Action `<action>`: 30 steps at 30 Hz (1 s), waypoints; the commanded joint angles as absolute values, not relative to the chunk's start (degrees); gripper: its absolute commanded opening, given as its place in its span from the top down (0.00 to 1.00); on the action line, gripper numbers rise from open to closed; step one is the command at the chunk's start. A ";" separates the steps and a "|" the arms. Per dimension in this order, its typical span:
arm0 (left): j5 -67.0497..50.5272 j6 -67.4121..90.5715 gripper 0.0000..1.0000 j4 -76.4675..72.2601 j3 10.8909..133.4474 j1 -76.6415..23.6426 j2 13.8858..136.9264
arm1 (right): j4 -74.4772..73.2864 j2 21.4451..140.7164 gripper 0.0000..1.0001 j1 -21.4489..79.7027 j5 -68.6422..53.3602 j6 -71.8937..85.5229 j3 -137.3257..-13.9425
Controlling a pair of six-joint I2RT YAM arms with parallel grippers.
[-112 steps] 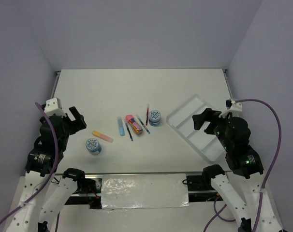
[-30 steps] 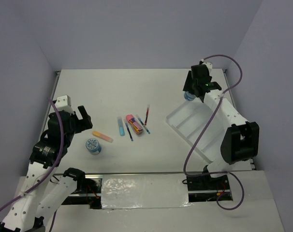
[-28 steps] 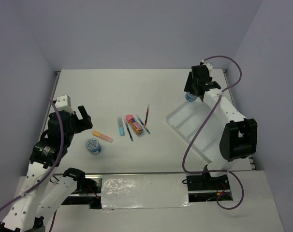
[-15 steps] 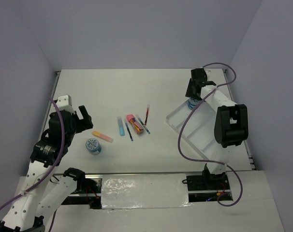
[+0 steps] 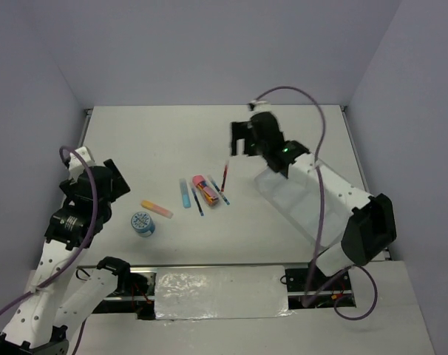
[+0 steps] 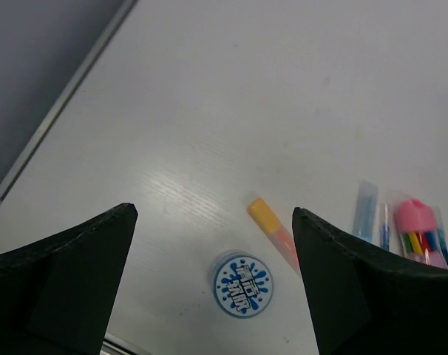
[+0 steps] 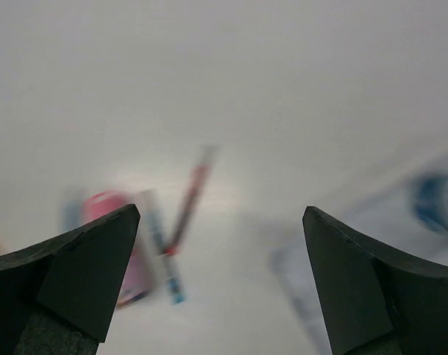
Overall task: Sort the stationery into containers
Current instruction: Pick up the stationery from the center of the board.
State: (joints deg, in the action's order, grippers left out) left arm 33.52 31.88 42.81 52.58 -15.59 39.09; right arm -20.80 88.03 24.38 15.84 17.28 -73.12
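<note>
Gaping left gripper [image 6: 213, 222], right gripper [image 7: 220, 222] hold nothing; only right wrist shows second tub [image 7: 440, 194].

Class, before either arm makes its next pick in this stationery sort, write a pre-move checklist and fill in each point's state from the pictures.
1. Right gripper open and empty: ok.
2. Left gripper open and empty: ok.
3. Tub on the table lies apart from the yellow-orange stick: ok.
4. Red pen free of the pile around the pink marker: cannot tell; its near end meets the pile, or nearly does.
5. Right wrist view sharp enough to aim: not ok, blurred.
6. Tray compartments free: cannot tell, the right arm covers part of it.
</note>
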 commanded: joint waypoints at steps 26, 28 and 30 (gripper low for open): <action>55.37 46.23 0.01 52.82 56.43 -12.92 27.16 | -18.54 131.39 0.01 74.00 13.27 8.61 -109.68; 55.11 45.79 0.01 52.65 56.34 -12.92 26.98 | -18.37 132.36 0.04 74.09 13.01 8.53 -109.95; 55.02 45.53 0.01 52.30 56.25 -12.92 26.89 | -18.81 132.80 0.07 74.09 12.74 8.87 -110.56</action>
State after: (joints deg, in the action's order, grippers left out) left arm 55.00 46.81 55.07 56.47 -13.15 27.24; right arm -17.56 131.96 74.06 12.14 9.30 -107.66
